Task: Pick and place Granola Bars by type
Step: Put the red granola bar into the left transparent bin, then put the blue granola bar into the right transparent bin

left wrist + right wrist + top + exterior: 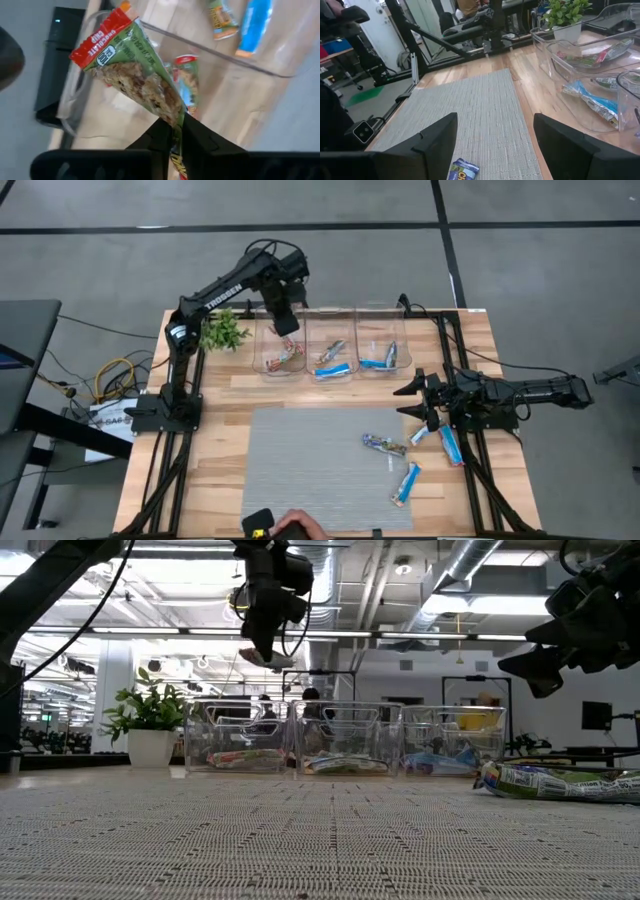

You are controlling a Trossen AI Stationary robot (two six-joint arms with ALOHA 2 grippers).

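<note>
Three bins (pixel 330 355) sort the bars by type, so your left gripper (pixel 287 330) hangs over the leftmost one clenching a red-green bar (pixel 135 75) above its kind, while your right gripper (pixel 415 402) waits with fingers spread near the mat (pixel 310 470)

Place: a robotics lab or open industrial workspace
Ceiling: exposed silver ducts (pixel 470 575) and long strip lights (pixel 150 632) overhead
Floor: bare grey concrete (pixel 100 270) with dark seam lines
Bench: wooden table (pixel 225 390) on black metal framing, grey woven mat (pixel 310 470)
Clutter: loose cables (pixel 110 375) beside the bench; more black rigs (pixel 470 25) well beyond the right gripper's fingers (pixel 435 137)
</note>
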